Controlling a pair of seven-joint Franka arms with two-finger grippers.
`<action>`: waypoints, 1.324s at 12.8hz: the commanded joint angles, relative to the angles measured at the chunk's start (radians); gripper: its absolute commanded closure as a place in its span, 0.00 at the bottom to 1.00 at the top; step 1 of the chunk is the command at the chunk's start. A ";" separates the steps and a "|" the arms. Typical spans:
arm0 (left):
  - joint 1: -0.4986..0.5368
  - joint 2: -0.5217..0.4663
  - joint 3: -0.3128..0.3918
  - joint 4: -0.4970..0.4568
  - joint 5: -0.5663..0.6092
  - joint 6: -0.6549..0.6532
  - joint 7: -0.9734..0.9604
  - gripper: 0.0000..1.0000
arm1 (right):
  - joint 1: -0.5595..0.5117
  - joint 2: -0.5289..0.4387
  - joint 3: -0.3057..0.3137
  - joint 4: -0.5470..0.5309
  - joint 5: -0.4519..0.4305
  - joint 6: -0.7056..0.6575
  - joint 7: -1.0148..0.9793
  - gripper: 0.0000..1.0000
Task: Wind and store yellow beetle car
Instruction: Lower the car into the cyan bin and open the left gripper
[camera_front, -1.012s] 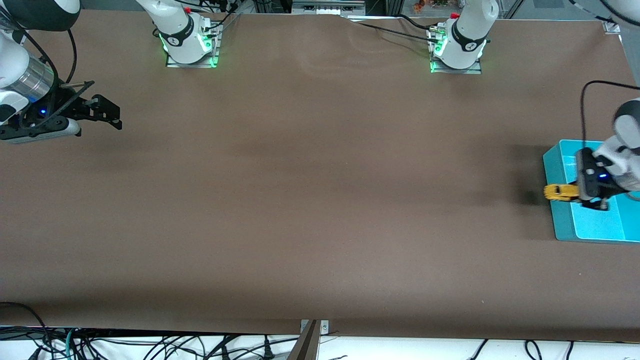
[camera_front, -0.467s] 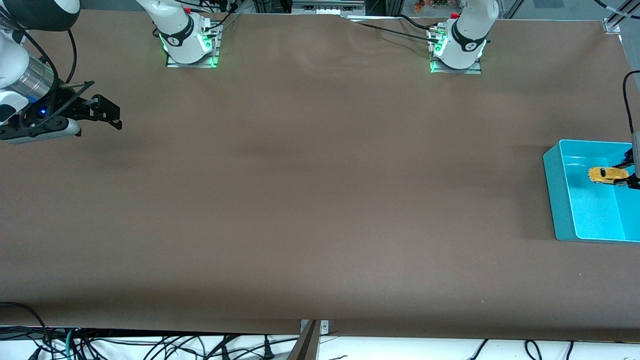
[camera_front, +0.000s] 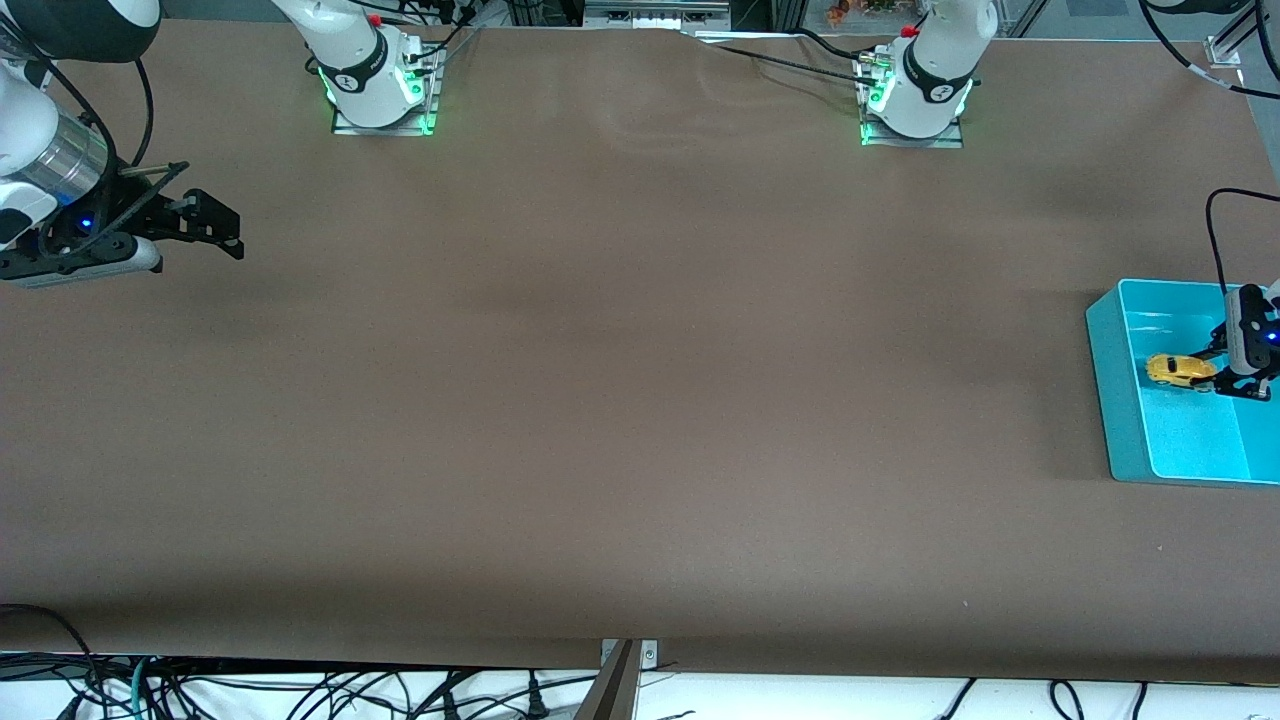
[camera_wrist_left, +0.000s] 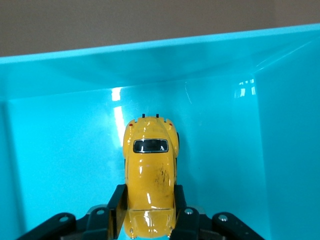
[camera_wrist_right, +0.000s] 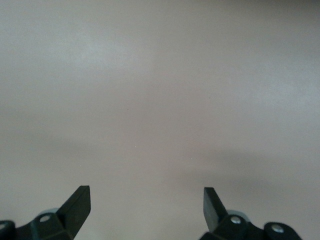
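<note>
The yellow beetle car (camera_front: 1178, 370) is inside the teal bin (camera_front: 1110, 390) at the left arm's end of the table. My left gripper (camera_front: 1213, 372) is shut on the car's end and holds it low in the bin. In the left wrist view the car (camera_wrist_left: 149, 170) sits between the two dark fingers (camera_wrist_left: 116, 212), with the bin's teal walls (camera_wrist_left: 150, 60) around it. I cannot tell whether the car's wheels touch the bin floor. My right gripper (camera_front: 225, 232) is open and empty, waiting over bare table at the right arm's end; its fingers (camera_wrist_right: 77, 202) stand wide apart.
The brown table (camera_front: 620, 400) stretches between the two arms. The arm bases (camera_front: 375, 85) stand along the edge farthest from the front camera. Cables hang past the table edge nearest the front camera.
My left gripper brought the car from over the bin's outer wall into the bin and lowered it. The right arm has not moved.
</note>
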 joint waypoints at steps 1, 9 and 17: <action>0.011 0.040 -0.007 0.025 -0.046 0.026 0.039 0.76 | 0.009 -0.007 -0.009 0.000 0.012 -0.013 0.002 0.00; 0.001 0.080 -0.008 0.036 -0.071 0.074 0.038 0.47 | 0.009 -0.007 -0.009 0.000 0.011 -0.015 0.002 0.00; -0.069 -0.081 -0.004 0.044 -0.057 -0.129 -0.147 0.00 | 0.009 -0.007 -0.009 0.002 0.011 -0.015 0.002 0.00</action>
